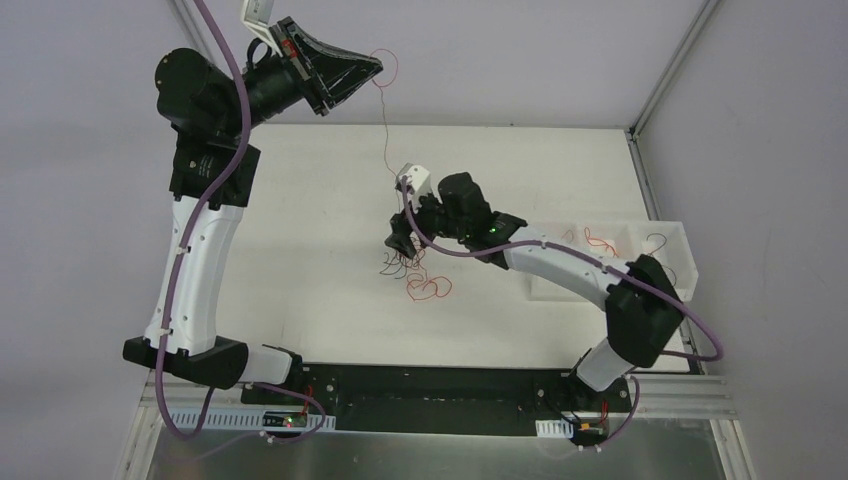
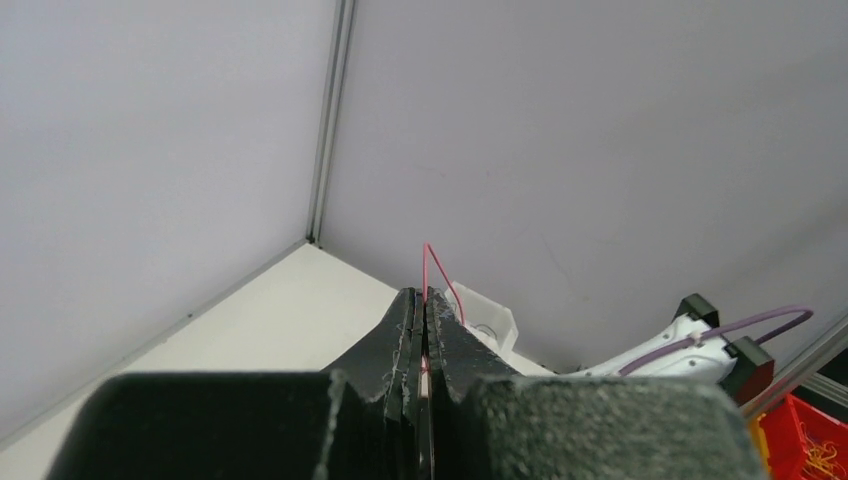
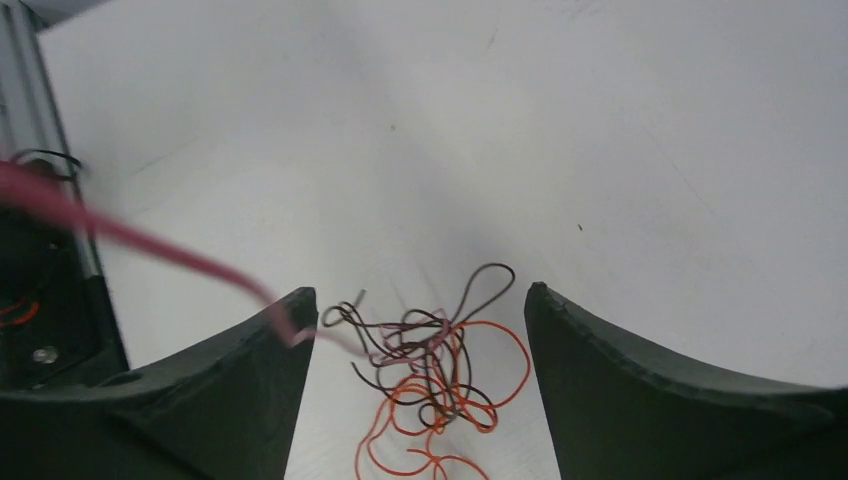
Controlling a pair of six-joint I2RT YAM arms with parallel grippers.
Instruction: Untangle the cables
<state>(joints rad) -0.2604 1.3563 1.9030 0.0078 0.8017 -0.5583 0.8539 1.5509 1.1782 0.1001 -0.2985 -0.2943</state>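
Top external: left pincer [image 1: 377, 68] clenched on one red wire [image 1: 386, 120], held high, its tail in the wad [image 1: 416, 278]; right pincer [image 1: 402, 238] released above it on desk [image 1: 300, 220], so most untangling is left.

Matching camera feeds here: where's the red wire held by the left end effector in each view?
Top external: red wire hangs from the left end effector, top centre, down toward the wad.
Left wrist: centre, pinched between the fingers, looping above them.
Right wrist: blurred, from left edge into the wad.
Shared: the white table.
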